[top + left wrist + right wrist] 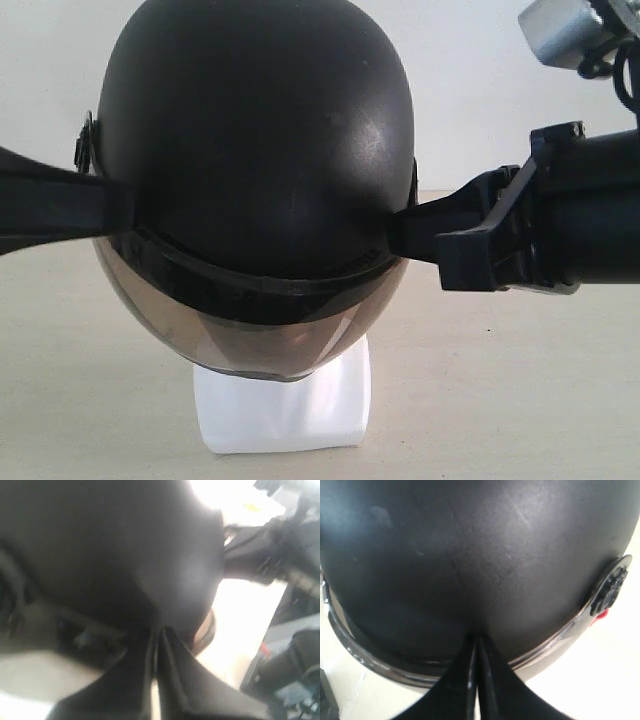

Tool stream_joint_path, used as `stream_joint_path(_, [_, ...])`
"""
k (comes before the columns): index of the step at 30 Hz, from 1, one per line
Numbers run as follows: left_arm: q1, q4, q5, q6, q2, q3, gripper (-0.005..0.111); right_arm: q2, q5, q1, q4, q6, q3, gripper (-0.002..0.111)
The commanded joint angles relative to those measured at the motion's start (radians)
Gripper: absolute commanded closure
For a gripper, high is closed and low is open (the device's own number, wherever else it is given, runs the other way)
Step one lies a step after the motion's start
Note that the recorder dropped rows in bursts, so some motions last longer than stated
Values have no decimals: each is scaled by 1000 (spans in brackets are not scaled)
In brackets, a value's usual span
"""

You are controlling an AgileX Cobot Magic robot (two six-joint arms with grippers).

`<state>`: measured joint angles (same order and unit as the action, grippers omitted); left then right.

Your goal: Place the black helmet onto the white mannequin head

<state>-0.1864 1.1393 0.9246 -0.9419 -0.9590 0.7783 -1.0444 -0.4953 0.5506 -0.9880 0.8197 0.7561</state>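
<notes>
Claws: left claw (156,632) and right claw (476,641) clenched, helmet (255,130) pinned between them.
Handling: stiff, slick shell, likely light; you press its sides low.

No text, label, brand, number or sign can be read in any of the views. The shell of the black helmet (255,130) is seen as plain matte black, marked only by faint scuffs. A small yellow patch (252,506) in the background of the left wrist view is too blurred to be read.
</notes>
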Motion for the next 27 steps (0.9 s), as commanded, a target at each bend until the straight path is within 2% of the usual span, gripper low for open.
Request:
stream_joint_path(1, [-1,-137,-55,22,-19,-34,102,-48,-25,7,14,5,-24,109])
stream_joint_path(8, [-1,-141,-69,22,-19,-71,102,-48,-25,7,14,5,-24,109])
stream_joint_path(11, [-1,-97,-67,22,1,-65,102,-46,-23,7,14,18,-24,109])
stream_joint_path(17, [-1,-84,-131,66,71,-51,102,31,6,7,14,10,38,109])
stream_joint_path(22, [-1,-107,-173,98,92,-51,102,81,42,5,64,-149,121,109])
stream_joint_path(27, [-1,-115,-204,116,92,-47,102,81,72,5,384,-483,165,109])
